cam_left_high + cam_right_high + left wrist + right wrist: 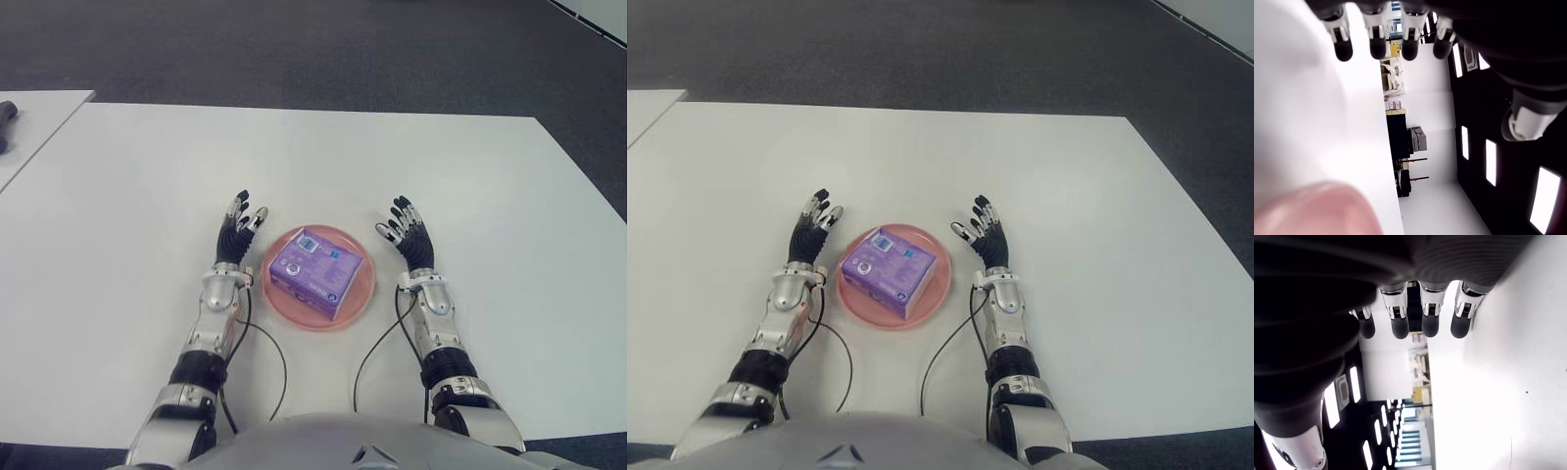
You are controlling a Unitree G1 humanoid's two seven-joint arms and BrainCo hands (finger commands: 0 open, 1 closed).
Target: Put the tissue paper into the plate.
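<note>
Tissue pack (pixel 315 269) on plate (pixel 364 294), between hands (pixel 240 217)

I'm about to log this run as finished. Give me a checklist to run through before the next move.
1. Tissue pack lies inside the pink plate: ok.
2. Left hand open, holding nothing, left of the plate: ok.
3. Right hand open, holding nothing, right of the plate: ok.
4. Plate fully on the white table, away from edges: ok.
5. Pack lying flat: ok.
</note>
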